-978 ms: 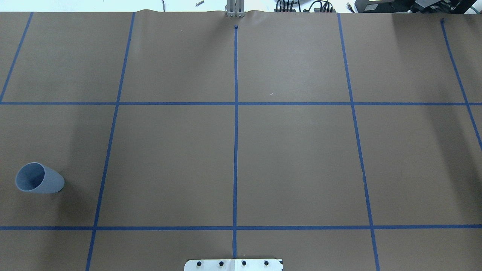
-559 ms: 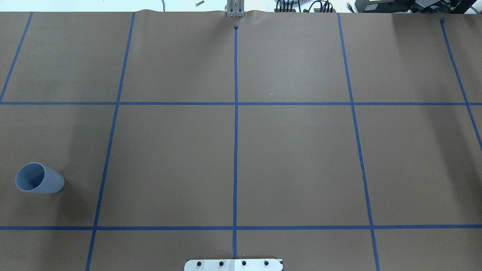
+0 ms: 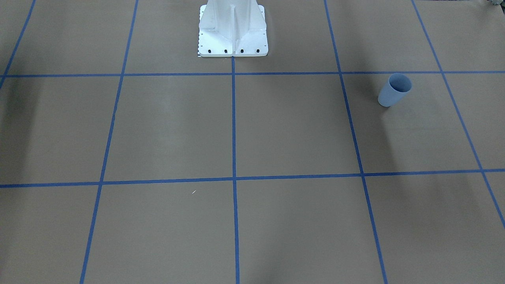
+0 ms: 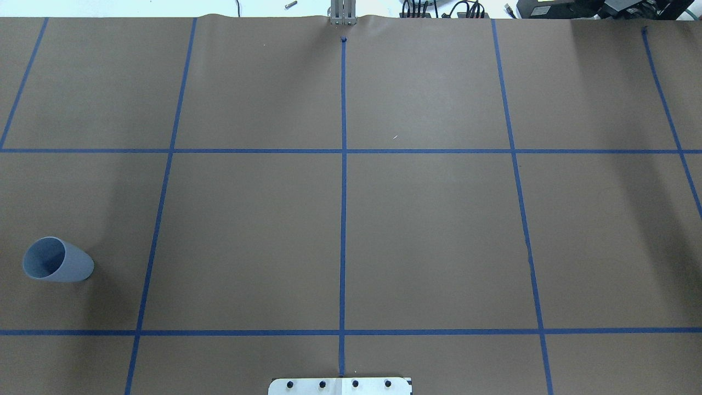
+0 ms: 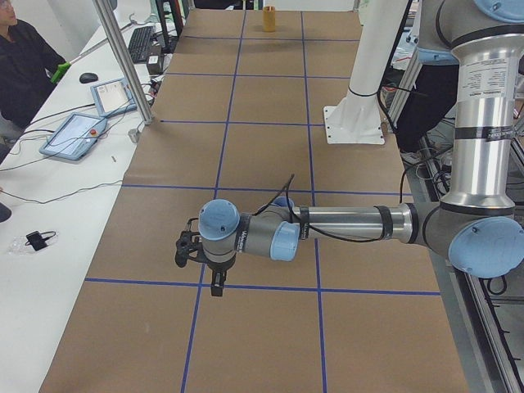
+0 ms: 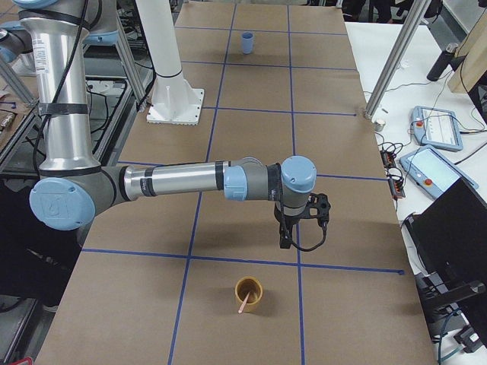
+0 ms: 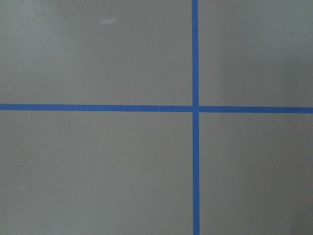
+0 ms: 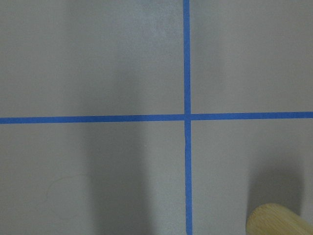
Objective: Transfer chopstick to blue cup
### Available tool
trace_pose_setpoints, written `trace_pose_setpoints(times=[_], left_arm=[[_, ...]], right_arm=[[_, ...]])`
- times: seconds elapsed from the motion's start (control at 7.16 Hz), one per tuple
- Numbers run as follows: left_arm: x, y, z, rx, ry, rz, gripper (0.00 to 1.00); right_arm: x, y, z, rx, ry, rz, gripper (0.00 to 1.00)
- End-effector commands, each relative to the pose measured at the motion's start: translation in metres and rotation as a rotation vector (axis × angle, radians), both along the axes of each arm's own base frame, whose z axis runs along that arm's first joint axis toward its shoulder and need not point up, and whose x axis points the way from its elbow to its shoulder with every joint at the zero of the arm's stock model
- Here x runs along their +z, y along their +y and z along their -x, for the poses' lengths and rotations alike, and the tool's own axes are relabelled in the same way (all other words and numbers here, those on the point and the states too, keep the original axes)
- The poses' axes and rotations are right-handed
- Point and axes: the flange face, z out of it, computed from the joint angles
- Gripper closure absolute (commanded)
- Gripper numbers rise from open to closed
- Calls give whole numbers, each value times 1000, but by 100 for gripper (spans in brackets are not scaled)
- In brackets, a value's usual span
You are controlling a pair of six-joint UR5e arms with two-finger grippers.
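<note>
The blue cup point(image 4: 57, 260) stands upright and alone at the table's left end, also seen as the blue cup point(image 3: 394, 90) and, far off, the blue cup point(image 6: 246, 42). At the opposite end a tan wooden cup point(image 6: 248, 293) holds a pale-pink chopstick point(image 6: 242, 306) leaning on its rim. The right gripper point(image 6: 288, 242) hangs over the tape line just beyond that cup, whose lower side shows in the right wrist view. The left gripper point(image 5: 214, 285) hovers over a tape crossing. Whether either gripper is open or shut I cannot tell.
The white robot pedestal point(image 3: 232, 35) stands at the table's robot side. Blue tape lines grid the brown paper. A side bench with tablets point(image 5: 74, 135), a metal post point(image 5: 123, 61) and a seated person point(image 5: 24, 70) runs along the far edge.
</note>
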Motion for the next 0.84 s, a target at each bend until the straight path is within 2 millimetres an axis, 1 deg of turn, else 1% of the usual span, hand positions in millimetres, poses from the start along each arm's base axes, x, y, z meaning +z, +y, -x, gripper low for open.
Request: trace_pose_setpoints(times=[0.0, 0.14, 0.28, 0.42, 0.56, 0.7], left_arm=[[-1, -3, -30, 58, -8, -1, 2], [7, 4, -29, 67, -9, 1, 2], [0, 15, -28, 56, -6, -32, 2], [-12, 30, -29, 59, 6, -51, 2], [-40, 40, -35, -8, 25, -12, 2], [-68, 46, -64, -18, 45, 19, 2]], right_arm=[[16, 12, 0, -1, 1, 24, 0], [16, 12, 0, 0, 0, 26, 0], [18, 12, 2, -6, 3, 29, 0], [18, 11, 2, 0, 1, 34, 0], [20, 7, 6, 4, 0, 52, 0], [22, 5, 19, 7, 0, 83, 0]])
